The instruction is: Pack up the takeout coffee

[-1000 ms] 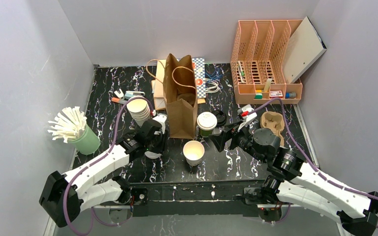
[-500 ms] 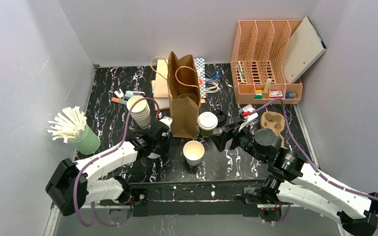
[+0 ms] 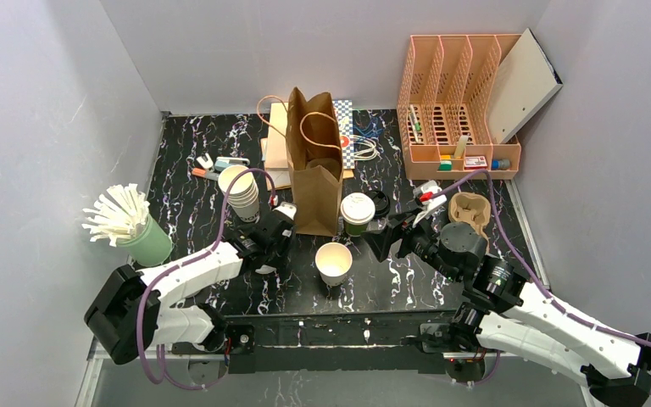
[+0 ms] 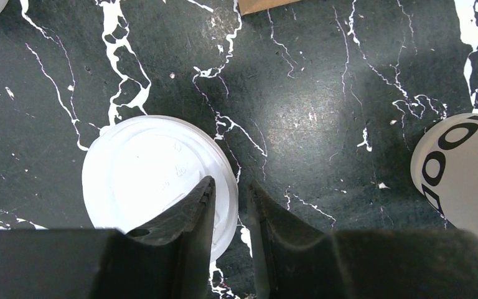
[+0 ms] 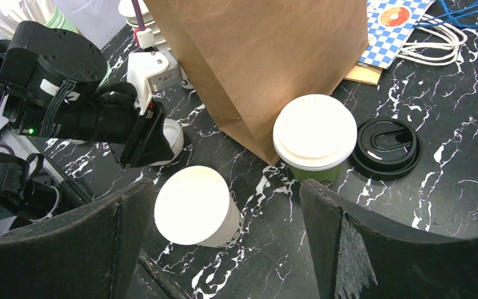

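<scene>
Your left tool (image 4: 231,205) hangs over the loose white lid (image 4: 152,180), at the paper bag's (image 5: 267,62) 7 o'clock. Its jaws are nearly together across the lid's 3 o'clock rim, and you cannot tell whether they pinch it. Your right tool (image 5: 224,187) gapes wide and holds nothing. The green cup (image 5: 314,134) stands just beside the bag, at its 4 o'clock.

Black block letters ran round the side of the cream paper cup (image 4: 467,168) at the right edge of the left wrist view. Two round O's were clear and the rest was cut off. Faint raised marks on the white lid (image 4: 149,174) were too small to read.
</scene>
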Tool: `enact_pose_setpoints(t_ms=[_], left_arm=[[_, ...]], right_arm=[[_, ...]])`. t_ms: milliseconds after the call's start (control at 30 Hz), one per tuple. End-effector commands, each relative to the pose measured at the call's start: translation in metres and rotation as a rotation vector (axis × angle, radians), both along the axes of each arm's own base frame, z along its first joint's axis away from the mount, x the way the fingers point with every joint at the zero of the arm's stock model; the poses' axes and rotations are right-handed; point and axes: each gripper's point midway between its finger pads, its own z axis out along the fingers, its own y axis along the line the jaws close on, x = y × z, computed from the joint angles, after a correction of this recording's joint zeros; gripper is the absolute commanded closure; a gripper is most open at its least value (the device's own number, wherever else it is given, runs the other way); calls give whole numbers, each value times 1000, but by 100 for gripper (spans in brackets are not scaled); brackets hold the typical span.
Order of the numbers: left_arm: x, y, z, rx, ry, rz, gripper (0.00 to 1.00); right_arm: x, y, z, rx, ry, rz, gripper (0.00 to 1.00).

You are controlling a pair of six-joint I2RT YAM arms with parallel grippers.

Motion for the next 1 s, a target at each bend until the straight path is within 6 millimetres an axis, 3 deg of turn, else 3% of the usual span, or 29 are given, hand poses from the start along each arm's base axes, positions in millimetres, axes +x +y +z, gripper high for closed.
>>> enact_pose_setpoints(t_ms=[0,133,333,767,967], left_arm=[[-1,6,-5,27,-3,23,73],[-1,6,-7,34,3,25,73],[1,6,-1,35,-7,26,100],[0,7,74,-77,-93,79,100],[-1,7,86,-109,-112,82,100]], right_arm=[[1,-2,18,44,-36,-14,4],[1,-2,17,45,-36,-14,4],[2,-4,17,43,-35,-19,4],[0,1,17,44,-31,0,4],[-3,8,14,40,-20,35,4]])
